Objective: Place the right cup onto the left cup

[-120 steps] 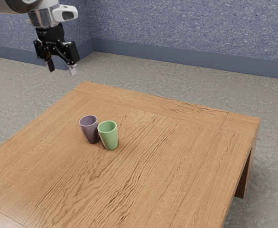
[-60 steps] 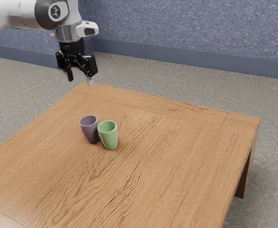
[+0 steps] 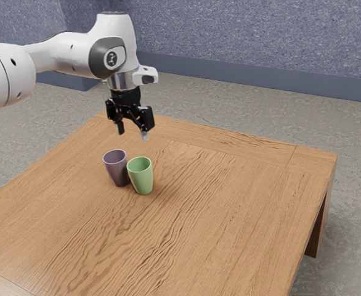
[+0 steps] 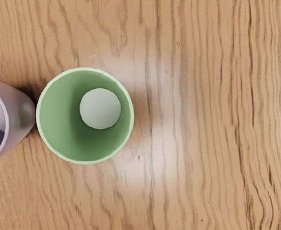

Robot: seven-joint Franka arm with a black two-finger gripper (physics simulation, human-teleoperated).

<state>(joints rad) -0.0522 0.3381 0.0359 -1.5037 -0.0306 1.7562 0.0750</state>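
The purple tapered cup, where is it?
The purple tapered cup stands on the wooden table, beside the green tapered cup, toward the exterior view's left.

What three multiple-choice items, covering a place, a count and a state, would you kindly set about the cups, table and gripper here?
1. Where is the green cup relative to the purple cup?
A) Inside it
B) Beside it
C) Beneath it

2. How many cups stand on the table?
A) One
B) Three
C) Two

3. How is the gripper?
A) Open and empty
B) Shut on the green cup
C) Shut on the purple cup

1 B: they stand side by side.
2 C: one green, one purple.
3 A: its fingers are apart above the cups, nothing between them.
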